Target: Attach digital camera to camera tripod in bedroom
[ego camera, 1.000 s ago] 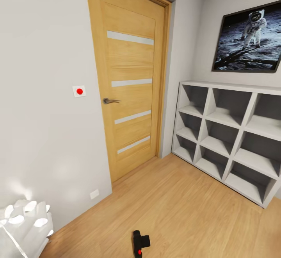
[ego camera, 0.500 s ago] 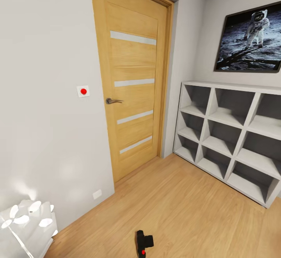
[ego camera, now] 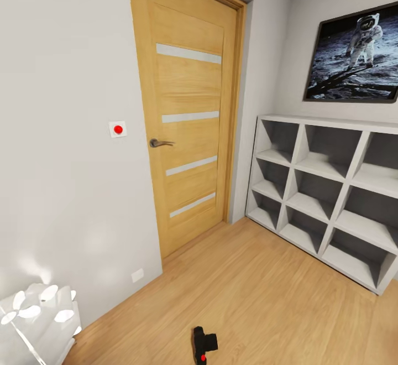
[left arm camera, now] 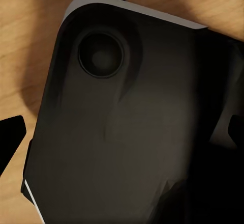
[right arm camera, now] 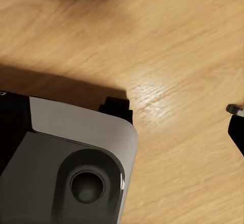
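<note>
While the digital camera (ego camera: pixel 203 345) lies on the plank floor (ego camera: pixel 265 293) before the door (ego camera: pixel 185 116), no tripod appears; claw states cannot be told, so a blind reach could knock it away

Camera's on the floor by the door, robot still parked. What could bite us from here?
1. The small black digital camera with the red button lies on the light wood plank floor at the head view's bottom edge; a slight base or head move could drop it from sight.
2. It sits low, near the base, so reaching down may be awkward.
3. The wooden door stands close; if it swings inward, it might hit the camera.
</note>
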`<state>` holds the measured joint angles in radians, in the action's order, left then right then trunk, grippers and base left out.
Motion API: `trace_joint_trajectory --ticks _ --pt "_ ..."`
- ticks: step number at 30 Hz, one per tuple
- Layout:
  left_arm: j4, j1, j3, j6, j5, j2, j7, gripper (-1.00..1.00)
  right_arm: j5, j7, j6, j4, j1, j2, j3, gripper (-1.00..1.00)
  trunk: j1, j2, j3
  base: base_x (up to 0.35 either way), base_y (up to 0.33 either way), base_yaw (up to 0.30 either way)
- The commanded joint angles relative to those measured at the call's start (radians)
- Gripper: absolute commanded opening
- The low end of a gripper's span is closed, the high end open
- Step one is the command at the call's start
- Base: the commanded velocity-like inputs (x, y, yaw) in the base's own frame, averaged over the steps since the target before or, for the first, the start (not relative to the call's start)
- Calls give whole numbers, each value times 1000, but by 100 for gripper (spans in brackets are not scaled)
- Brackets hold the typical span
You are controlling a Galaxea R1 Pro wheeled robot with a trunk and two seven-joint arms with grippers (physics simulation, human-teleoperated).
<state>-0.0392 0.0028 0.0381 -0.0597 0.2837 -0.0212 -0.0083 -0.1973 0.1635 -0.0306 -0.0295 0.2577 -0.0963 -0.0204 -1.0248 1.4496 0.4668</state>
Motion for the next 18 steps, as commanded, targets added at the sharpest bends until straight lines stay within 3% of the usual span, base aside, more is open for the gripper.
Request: trace_joint_trajectory --ticks 1,18 --pt "-1 0 3 -2 3 0 -1 100 -7 2 -3 -3 1 0 -3 100 0 0 1 148 0 0" --pt "-1 0 2 -2 2 0 -1 100 -7 1 -3 -3 1 0 -3 100 0 0 1 247 0 0"
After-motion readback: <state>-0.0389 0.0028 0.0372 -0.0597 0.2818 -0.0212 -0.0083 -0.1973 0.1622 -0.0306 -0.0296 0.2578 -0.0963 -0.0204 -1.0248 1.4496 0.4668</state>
